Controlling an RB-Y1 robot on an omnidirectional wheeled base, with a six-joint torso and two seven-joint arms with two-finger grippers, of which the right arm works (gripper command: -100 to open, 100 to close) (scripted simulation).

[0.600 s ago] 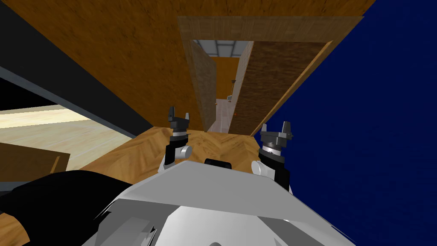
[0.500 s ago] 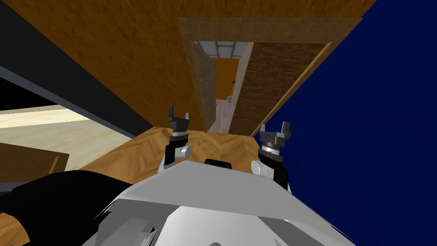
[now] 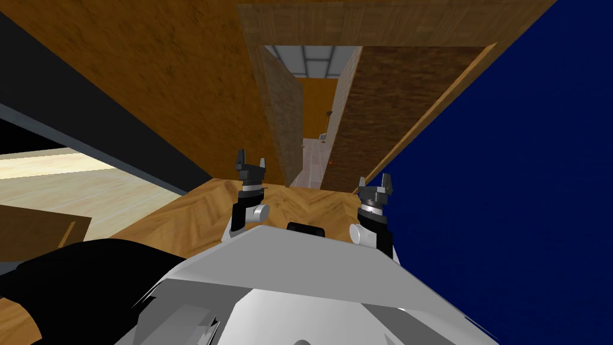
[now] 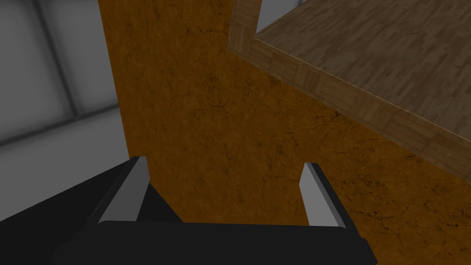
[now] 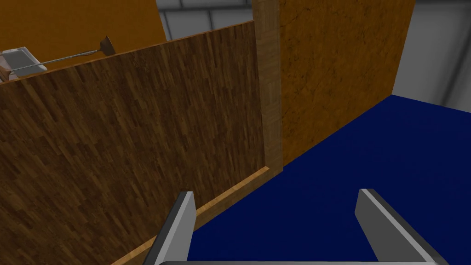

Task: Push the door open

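Dark wood first: in the head view the door (image 3: pixel 383 108) fills the right part of the door frame (image 3: pixel 371 27), straight ahead of me. Between the door's near edge and a lighter wooden panel (image 3: pixel 284 120) on the frame's left side there is a narrow gap, and through it I see a grey tiled floor (image 3: pixel 311 162). An orange-brown wall (image 3: pixel 179 78) runs off on the left and a deep blue wall (image 3: pixel 509 179) on the right. Both arms are low over the herringbone wooden floor (image 3: pixel 299 206). The left gripper (image 3: pixel 250 163) sits in front of the orange-brown wall, left of the lighter panel. The right gripper (image 3: pixel 375 181) is just beside the door's lower corner, where it meets the blue wall.

Left wrist view now: the left gripper (image 4: pixel 223 162) has its fingers spread wide with nothing between them. They point at the orange-brown wall (image 4: pixel 207 129), with the door frame's pale trim (image 4: pixel 322 87) crossing above.

Right wrist view: the right gripper (image 5: pixel 276 192) is also spread wide and holds nothing. It aims along the blue wall (image 5: pixel 345 156). The door (image 5: pixel 115 161) stretches away beside one finger, with a light strip along its edge close to that fingertip. I cannot tell whether they touch. The frame's top beam crosses at the door's upper end, with orange-brown wall (image 5: pixel 336 60) past it.
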